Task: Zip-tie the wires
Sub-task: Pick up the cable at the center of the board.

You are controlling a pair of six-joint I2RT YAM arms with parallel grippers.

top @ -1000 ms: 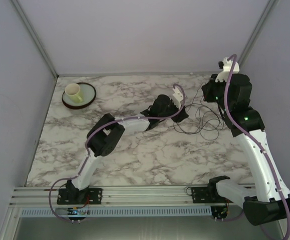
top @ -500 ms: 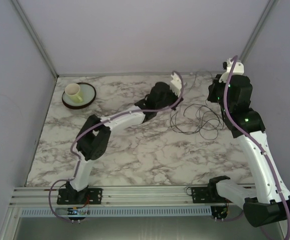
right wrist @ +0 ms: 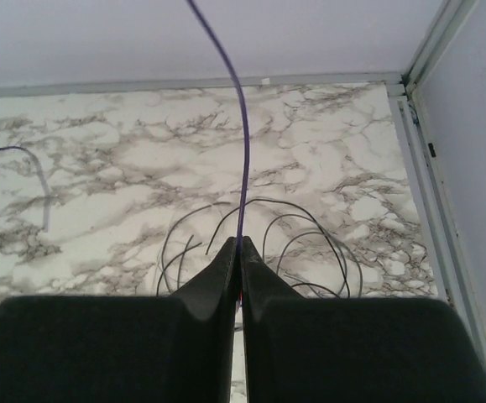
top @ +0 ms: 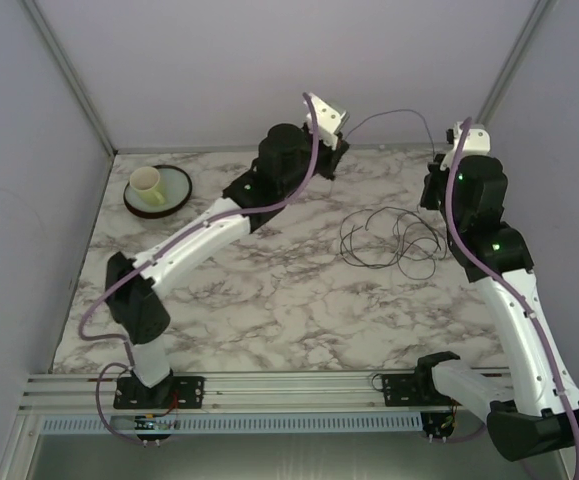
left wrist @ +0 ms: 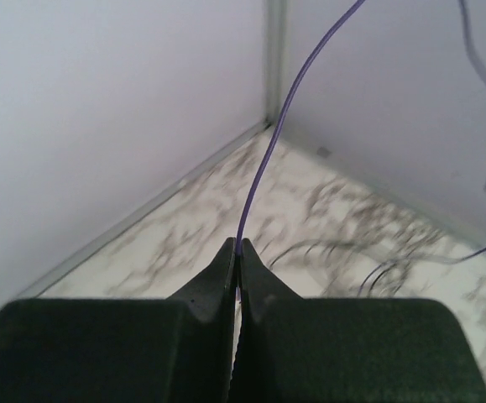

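The wires (top: 390,241) lie in loose dark loops on the marble table, right of centre. They also show in the right wrist view (right wrist: 310,225) and, blurred, in the left wrist view (left wrist: 368,256). A thin purple zip tie (top: 389,112) hangs in an arc in the air between both grippers. My left gripper (top: 342,137) is raised near the back wall and shut on one end of the tie (left wrist: 284,117). My right gripper (top: 431,165) is up at the back right, above the wires, and shut on the other end (right wrist: 234,109).
A pale cup (top: 147,184) stands on a dark-rimmed plate (top: 176,196) at the back left. Walls enclose the table on three sides, with a corner post (top: 512,60) close behind the right arm.
My left arm has lifted off the table and swung up and back to the left, drawing the purple tie out into the air. The right gripper shifted slightly sideways. The wires stay on the table.
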